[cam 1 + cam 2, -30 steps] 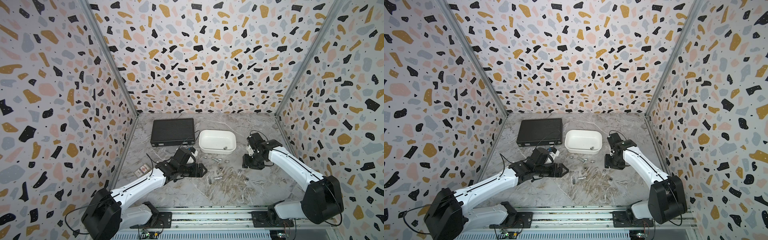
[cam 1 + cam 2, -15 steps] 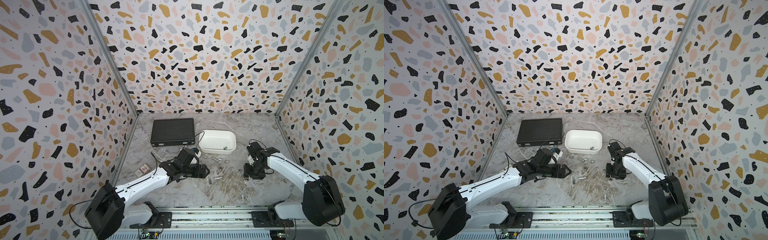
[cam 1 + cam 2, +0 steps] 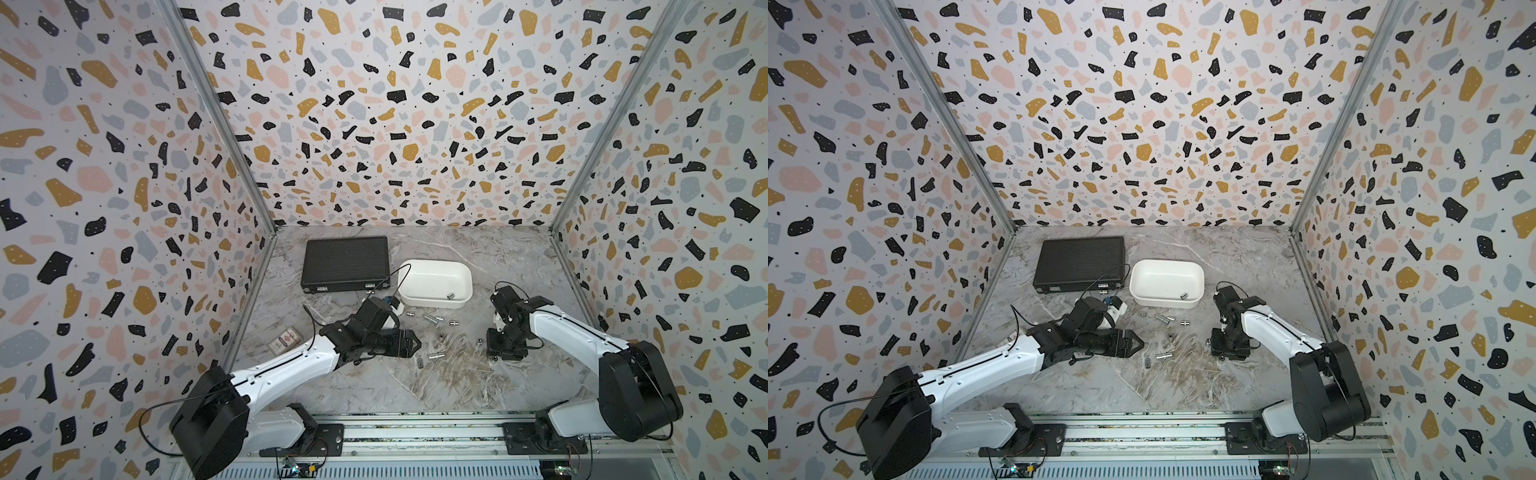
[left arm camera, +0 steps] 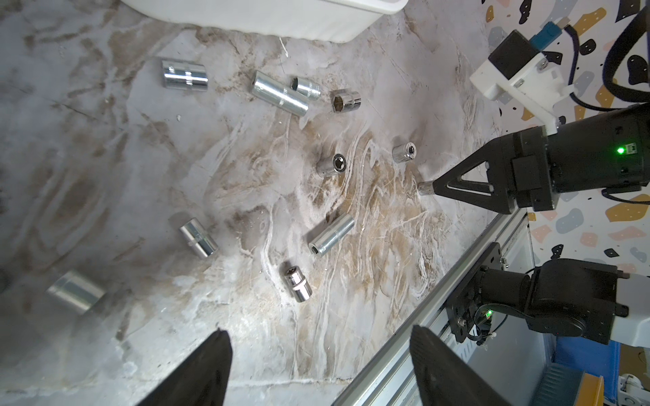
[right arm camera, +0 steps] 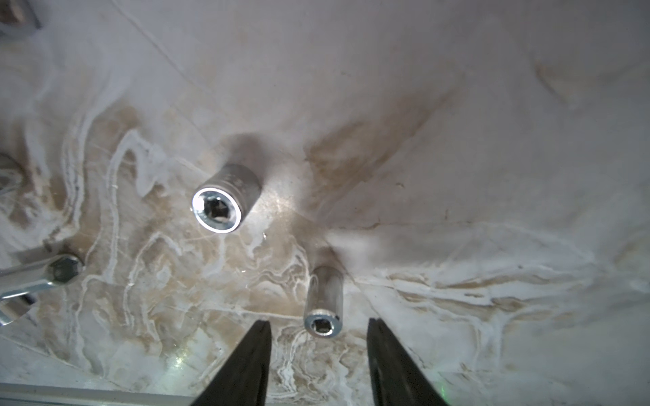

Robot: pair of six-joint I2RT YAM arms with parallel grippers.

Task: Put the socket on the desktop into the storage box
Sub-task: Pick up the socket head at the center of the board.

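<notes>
Socket: a small chromed socket (image 5: 323, 302) apparently stands on end on the desk (image 3: 374, 386), well apart from the storage box (image 3: 432, 266), which already holds one.
Handling: probably heavy for its size, rigid, and slick on its polished wall; a nudge could tip it or set it rolling.
Hold: best taken squarely across the round wall, about mid-height.
Right end effector (image 5: 318, 325): narrow, with a finger on each side of the socket and gaps showing.
Left end effector (image 4: 318, 334): wide and empty above the scattered sockets.
Change: the right arm has come down from beside the box and its jaws have narrowed; the left has edged forward and stays wide.
</notes>
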